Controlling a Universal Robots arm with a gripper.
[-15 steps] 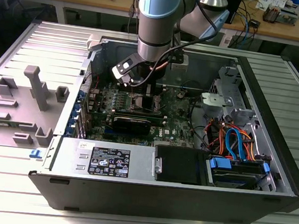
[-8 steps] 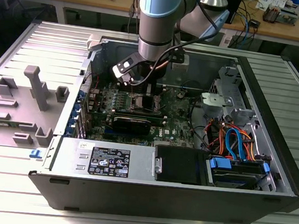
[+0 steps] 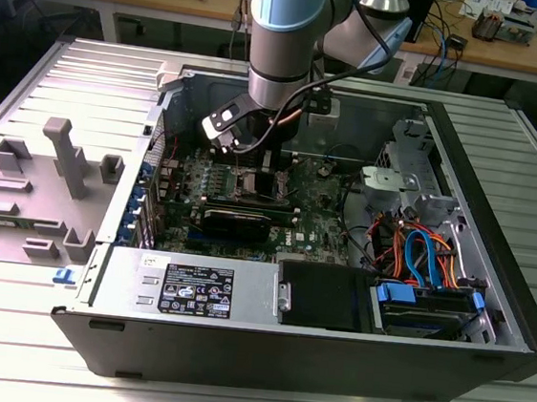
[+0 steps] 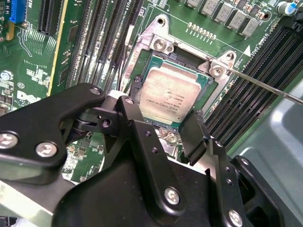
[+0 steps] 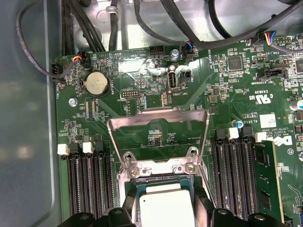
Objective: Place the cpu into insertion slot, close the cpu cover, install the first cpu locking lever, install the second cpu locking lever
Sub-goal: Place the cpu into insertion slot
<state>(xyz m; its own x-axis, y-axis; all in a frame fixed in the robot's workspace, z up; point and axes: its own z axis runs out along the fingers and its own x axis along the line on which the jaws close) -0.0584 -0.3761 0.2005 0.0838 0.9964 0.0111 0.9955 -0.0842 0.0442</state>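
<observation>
The cpu has a silver-grey top with faint dark print. The cpu cover is bare silver. The motherboard is green and the tool matt black. The arm is pale blue and grey, and the cables orange and blue.

Just a ribbed metal tabletop up front, grey plastic jigs sitting on it toward the exterior view's left, wooden workbench behind, littered with cables.
</observation>
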